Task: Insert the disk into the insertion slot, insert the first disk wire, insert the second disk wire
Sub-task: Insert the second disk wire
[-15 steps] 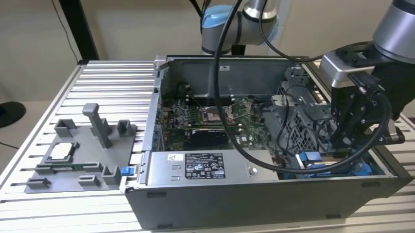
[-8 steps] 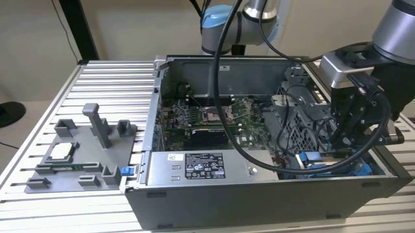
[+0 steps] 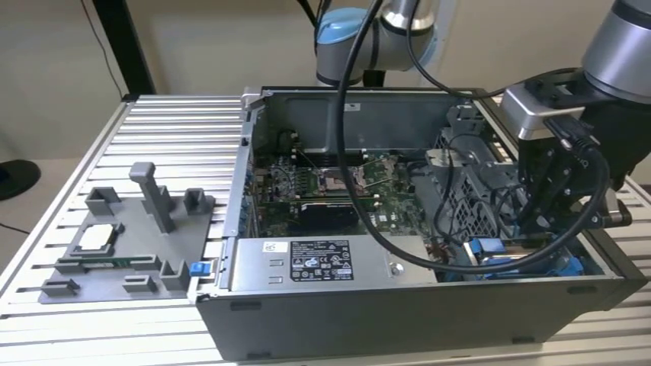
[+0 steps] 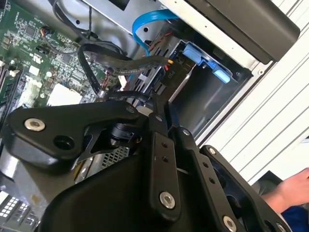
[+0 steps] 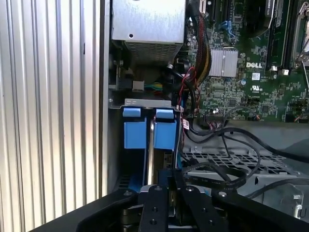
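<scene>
In the exterior view my black gripper (image 3: 531,232) reaches down into the open computer case at its near corner on the exterior view's right. There lies the insertion slot (image 3: 557,267) with its blue rails. The disk (image 5: 150,153) stands edge-on inside the slot (image 5: 134,130), and the blue tab of its frame (image 5: 165,131) shows. The same disk (image 4: 179,76) sits deep in the grey bay (image 4: 212,96). My gripper (image 4: 161,103) is shut on the end of a black disk wire (image 4: 104,89), just short of the disk. That wire (image 5: 236,178) loops back to the gripper (image 5: 172,182).
A silver power-supply box (image 3: 325,263) lies along the case front, with the motherboard (image 3: 325,183) behind it. A grey perforated cage (image 5: 227,159) borders the slot. A blue cable (image 4: 145,24) curls above the bay. A grey parts fixture (image 3: 122,244) sits on the table. A person's hand (image 4: 289,188) is outside the case.
</scene>
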`<action>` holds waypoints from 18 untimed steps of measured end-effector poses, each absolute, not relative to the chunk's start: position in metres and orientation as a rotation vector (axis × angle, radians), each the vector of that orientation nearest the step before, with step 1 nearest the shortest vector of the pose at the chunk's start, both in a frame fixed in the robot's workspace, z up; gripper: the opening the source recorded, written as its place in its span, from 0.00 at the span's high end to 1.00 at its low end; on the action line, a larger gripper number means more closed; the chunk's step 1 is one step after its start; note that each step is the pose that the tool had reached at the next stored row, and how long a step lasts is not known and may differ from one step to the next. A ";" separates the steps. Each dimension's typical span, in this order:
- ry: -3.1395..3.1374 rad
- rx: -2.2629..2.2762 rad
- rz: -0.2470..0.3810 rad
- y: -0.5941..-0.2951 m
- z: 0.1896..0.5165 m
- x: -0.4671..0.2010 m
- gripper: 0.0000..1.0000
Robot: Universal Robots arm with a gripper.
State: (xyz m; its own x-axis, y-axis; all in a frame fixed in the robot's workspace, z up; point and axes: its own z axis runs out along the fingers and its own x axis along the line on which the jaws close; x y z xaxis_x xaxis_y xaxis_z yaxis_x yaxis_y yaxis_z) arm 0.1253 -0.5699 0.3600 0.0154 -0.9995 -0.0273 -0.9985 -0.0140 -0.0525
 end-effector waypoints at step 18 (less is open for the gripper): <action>2.165 -2.198 -0.027 -0.568 0.349 0.129 1.00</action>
